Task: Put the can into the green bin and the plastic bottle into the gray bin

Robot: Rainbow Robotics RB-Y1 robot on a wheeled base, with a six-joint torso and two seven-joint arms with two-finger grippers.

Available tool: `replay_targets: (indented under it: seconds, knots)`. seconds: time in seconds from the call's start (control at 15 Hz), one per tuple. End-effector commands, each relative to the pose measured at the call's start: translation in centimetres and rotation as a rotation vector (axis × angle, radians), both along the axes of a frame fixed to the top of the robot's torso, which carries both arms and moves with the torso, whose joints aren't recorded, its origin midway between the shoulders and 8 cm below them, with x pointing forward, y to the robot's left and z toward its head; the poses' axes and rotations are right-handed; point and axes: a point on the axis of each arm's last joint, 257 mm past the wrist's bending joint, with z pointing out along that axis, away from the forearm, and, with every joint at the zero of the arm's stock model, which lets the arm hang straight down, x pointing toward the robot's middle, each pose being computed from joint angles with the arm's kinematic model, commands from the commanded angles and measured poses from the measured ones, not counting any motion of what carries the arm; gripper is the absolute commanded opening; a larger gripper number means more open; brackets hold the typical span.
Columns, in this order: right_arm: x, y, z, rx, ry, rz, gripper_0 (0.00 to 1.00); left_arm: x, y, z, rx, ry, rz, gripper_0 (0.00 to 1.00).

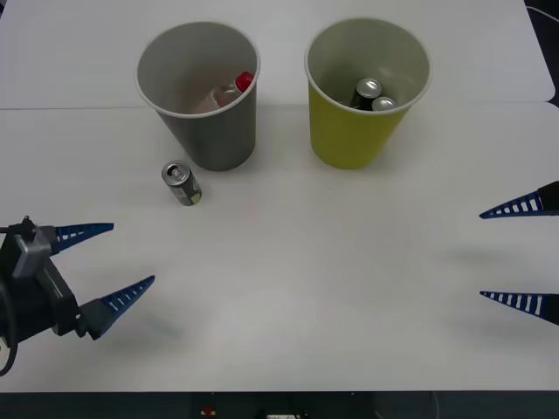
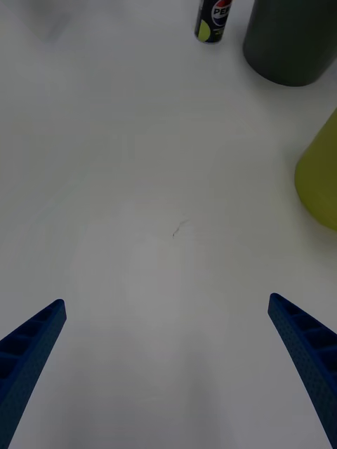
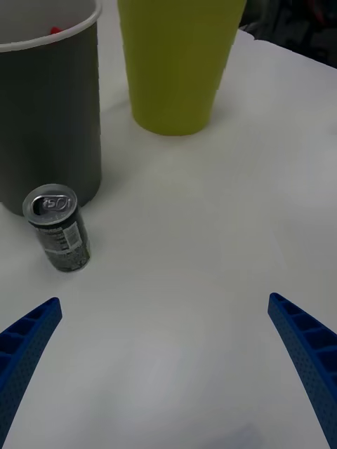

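Note:
A small dark can [image 1: 182, 183] [image 3: 57, 227] [image 2: 213, 19] with a silver top stands upright on the white table, just in front of the gray bin [image 1: 203, 122] [image 3: 49, 119] [image 2: 291, 38]. Inside that bin lies the plastic bottle [image 1: 229, 92] with its red cap. The green bin [image 1: 354, 122] [image 3: 179, 63] [image 2: 319, 179] to the right holds two cans [image 1: 374, 92]. My left gripper [image 1: 103, 262] [image 3: 165, 365] hangs open at the front left, short of the standing can. Open too, my right gripper [image 1: 517, 255] [image 2: 165, 365] is at the table's right edge.
The two bins stand side by side at the back of the table [image 1: 306, 288]. A seam between table panels [image 1: 79, 107] runs behind them. The table's front edge [image 1: 279, 393] lies close to both arms.

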Motion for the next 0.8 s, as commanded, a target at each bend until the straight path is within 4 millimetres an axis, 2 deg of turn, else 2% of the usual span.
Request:
replay_targets:
  seconds: [0.07,0.4,0.8]
  knots:
    - [0.0,0.0,0.0,0.000,0.000,0.000,1.00,0.0,0.1,-0.6,-0.093,0.047,0.073,1.00]
    - [0.0,0.0,0.0,0.000,0.000,0.000,1.00,1.1,0.8,-1.7,-0.167,0.062,0.208,1.00]
    - [0.0,0.0,0.0,0.000,0.000,0.000,1.00,3.6,0.0,-3.3,-0.247,0.045,0.346,1.00]
